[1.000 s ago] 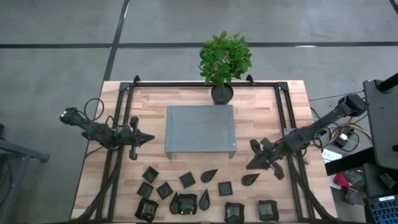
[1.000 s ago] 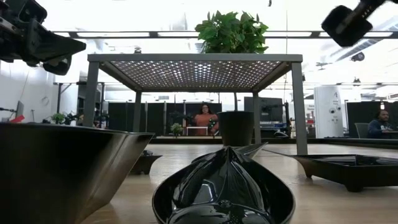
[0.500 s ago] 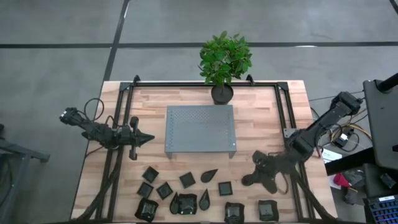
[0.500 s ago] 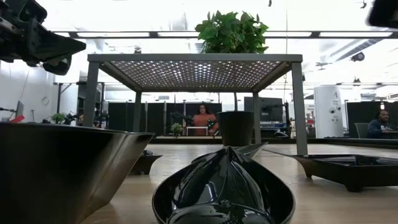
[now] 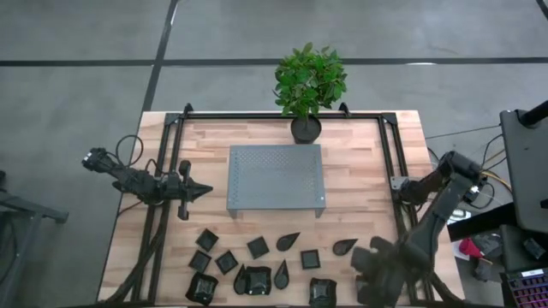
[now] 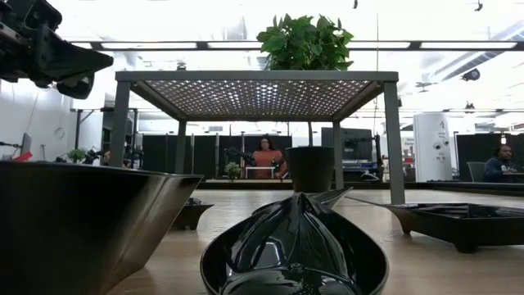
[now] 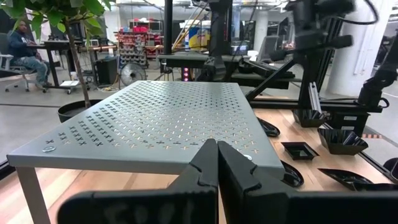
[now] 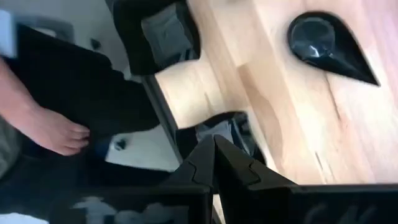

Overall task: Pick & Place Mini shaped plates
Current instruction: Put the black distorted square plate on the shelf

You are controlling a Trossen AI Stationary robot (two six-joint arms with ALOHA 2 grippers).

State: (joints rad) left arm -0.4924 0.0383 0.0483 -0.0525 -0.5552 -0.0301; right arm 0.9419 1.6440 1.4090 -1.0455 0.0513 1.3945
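A: What took up most of the scene?

B: A wooden tabletop (image 5: 360, 171) with a black frame along its edges. At its middle stood a grey perforated platform (image 5: 275, 175), and just behind that a green plant in a black pot (image 5: 306, 127).

A: And the mini shaped plates?

B: The mini shaped plates (image 5: 257, 248) lay scattered over the front part of the tabletop, in front of the platform: small squares toward the left, leaf shapes in the middle, and a teardrop plate (image 5: 344, 246) toward the right. A few rounded ones sat along the front edge. None was on the platform.

A: Where was the right tool?

B: The right tool (image 5: 377, 272) was low over the front right corner of the tabletop, fingers pressed together with nothing between them. The teardrop plate (image 8: 329, 46) lay near it, slightly toward the platform, apart from the fingers. A square plate at the front edge sat just beside the tool; whether they touched could not be told.

A: The left one?

B: The left tool (image 5: 199, 192) hung over the left side of the tabletop, closed and empty, pointing at the platform (image 7: 161, 118). The plates were well apart from it, toward the front.

A: Anything past the edge?

B: In the right wrist view, a person's bare hand (image 8: 46, 130) showed on their leg.
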